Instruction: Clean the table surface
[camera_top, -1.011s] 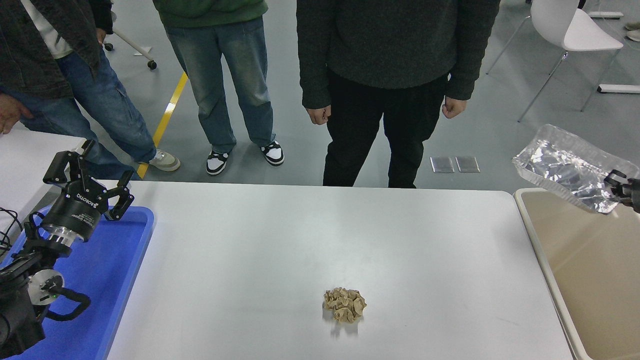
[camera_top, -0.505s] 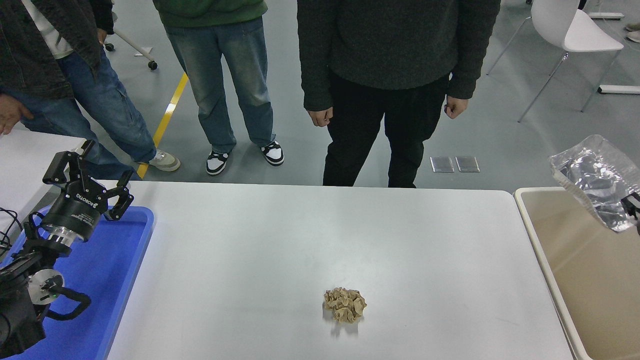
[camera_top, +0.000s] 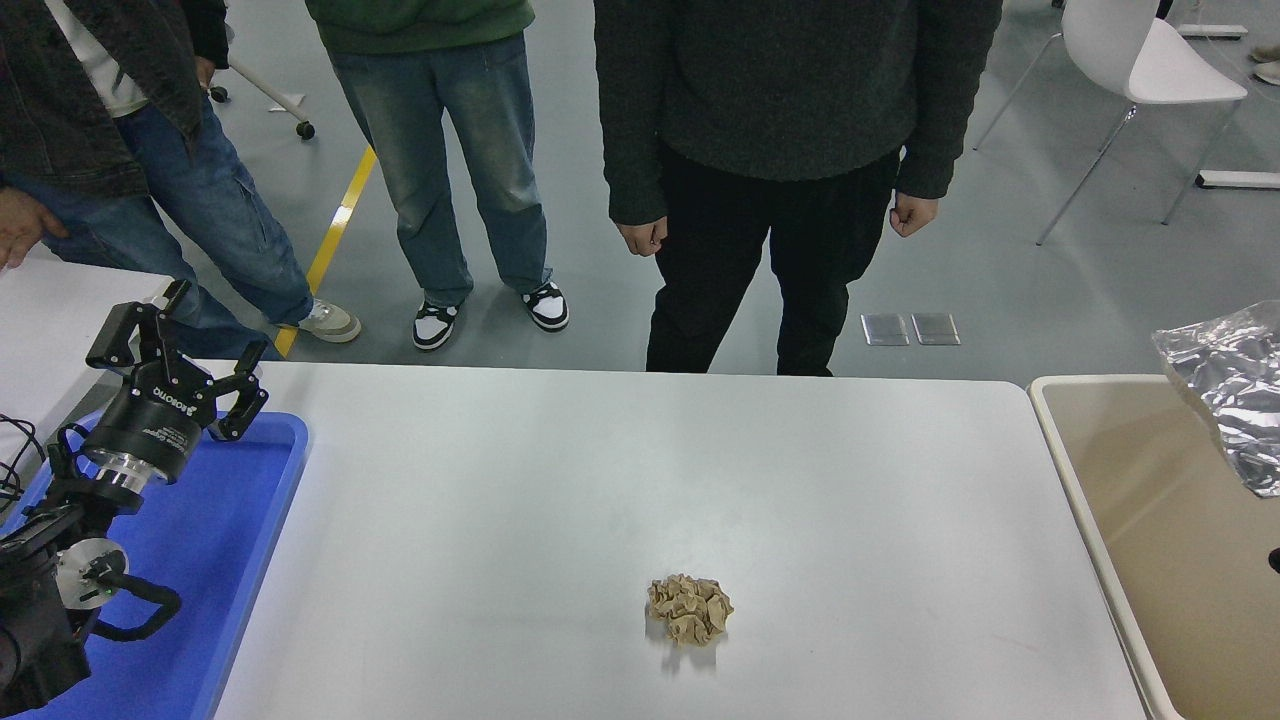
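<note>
Head view: smooth white table surface (camera_top: 620, 470) bears one crumpled tan paper wad (camera_top: 689, 609); left black gripper (camera_top: 178, 345) splayed over blue plastic tray (camera_top: 255, 520); grey floor beyond

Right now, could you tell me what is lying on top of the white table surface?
Only a crumpled brown paper ball lies on the table surface, near its front edge. The spot beneath the ball is covered. The foil wrapper hangs over the beige bin, not over the table.
</note>
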